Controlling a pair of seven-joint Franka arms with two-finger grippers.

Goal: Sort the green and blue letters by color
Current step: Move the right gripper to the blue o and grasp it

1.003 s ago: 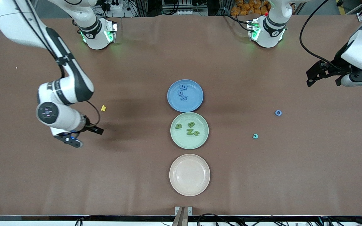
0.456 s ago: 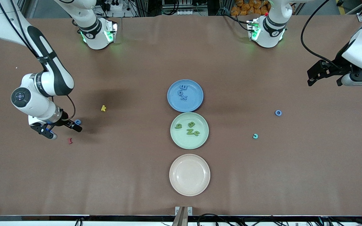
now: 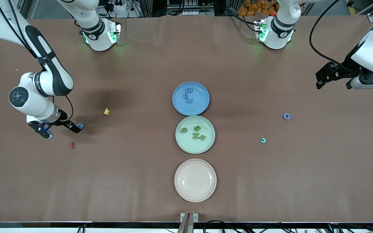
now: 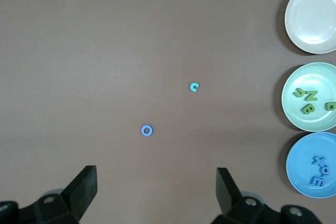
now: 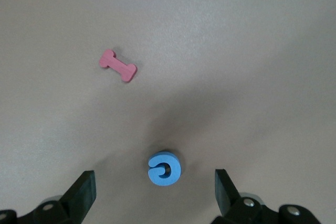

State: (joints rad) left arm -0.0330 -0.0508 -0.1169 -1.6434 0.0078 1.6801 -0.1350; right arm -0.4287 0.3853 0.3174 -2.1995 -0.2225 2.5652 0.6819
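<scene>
A: Fingers (image 5: pixel 84 190) first: spread wide on the right gripper (image 3: pixel 62 131), gripping nothing, low over the blue c (image 3: pixel 80 125) at mid-height toward the right arm's end of the table (image 3: pixel 134 194).

B: Seen from the right wrist, nearly centred between the two tips, at the bottom of the frame. Good line-up?

A: Close enough. Nudge so the c sits square in the gap, then drop straight down. Looks like a thin, flat piece, so go right to the table before closing, and pinch across the outer edge, not over the open mouth.

B: Anything to steer clear of, nearest first?

A: White plate (image 3: pixel 195 199), lowest in the middle of the front view, bare. Dark red piece (image 3: pixel 72 145) near the c and a little lower in the frame: apart from it, not to be swept. Teal c (image 3: pixel 263 140) loose toward the left arm's end, colour hard to call. Green plate (image 3: pixel 180 144) mid-frame, holding the green letters (image 3: pixel 194 132). Blue o (image 3: pixel 287 116) loose, higher than the teal c. Yellow k (image 3: pixel 106 111) just above the blue c's level; leave alone.

B: And the drop-off?

A: Blue plate (image 3: pixel 181 106), above the green one, already carrying blue letters (image 3: pixel 188 95). Lift clear, carry high, release low over a bare patch.

B: Left gripper (image 3: pixel 333 81)?

A: Waiting with its fingers apart, empty, high over the left arm's end.
</scene>
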